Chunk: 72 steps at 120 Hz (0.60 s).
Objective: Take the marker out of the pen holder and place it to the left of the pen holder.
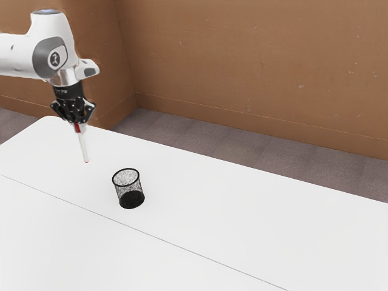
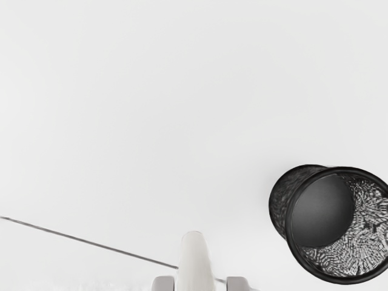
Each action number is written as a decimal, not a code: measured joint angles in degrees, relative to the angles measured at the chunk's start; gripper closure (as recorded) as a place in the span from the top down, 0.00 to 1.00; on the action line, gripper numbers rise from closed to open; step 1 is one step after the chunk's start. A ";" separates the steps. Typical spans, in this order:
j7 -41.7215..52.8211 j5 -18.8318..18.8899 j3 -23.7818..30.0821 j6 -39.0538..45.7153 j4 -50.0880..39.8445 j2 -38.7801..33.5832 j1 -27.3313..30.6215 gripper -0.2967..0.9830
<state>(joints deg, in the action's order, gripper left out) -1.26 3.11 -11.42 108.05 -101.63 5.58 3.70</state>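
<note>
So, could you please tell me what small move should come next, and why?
I'd probably ease the pincer down toward the table: it grips the marker nearly upright, out of the empty black mesh pen holder and beside it.

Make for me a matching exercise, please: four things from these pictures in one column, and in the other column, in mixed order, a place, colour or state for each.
Things:
1. marker
2. pen holder
3. table
4. wall

Descriptions:
A. plain brown, behind the table
B. up in the air, held by the hand
C. white, with a thin dark line across it
D. black, standing upright with its open top up

Right pairs: 1-B, 2-D, 3-C, 4-A
</note>
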 joint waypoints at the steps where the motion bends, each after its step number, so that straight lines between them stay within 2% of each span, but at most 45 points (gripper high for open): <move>1: -0.01 -0.01 0.01 0.02 0.00 0.41 0.60 0.19; 9: -0.04 -0.63 0.01 0.45 -0.02 4.49 4.00 0.19; 22: -0.06 -2.52 0.20 1.46 -0.20 10.38 5.00 0.19; 44: -0.14 -4.21 0.29 1.81 -1.92 12.21 6.00 0.19; 59: -0.78 -6.01 0.21 -3.12 0.90 12.62 6.18 0.19; 72: -1.54 -8.58 0.08 -9.55 6.72 17.20 8.02 0.18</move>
<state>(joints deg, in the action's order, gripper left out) -2.80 -5.46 -11.34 98.50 -94.91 22.78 11.71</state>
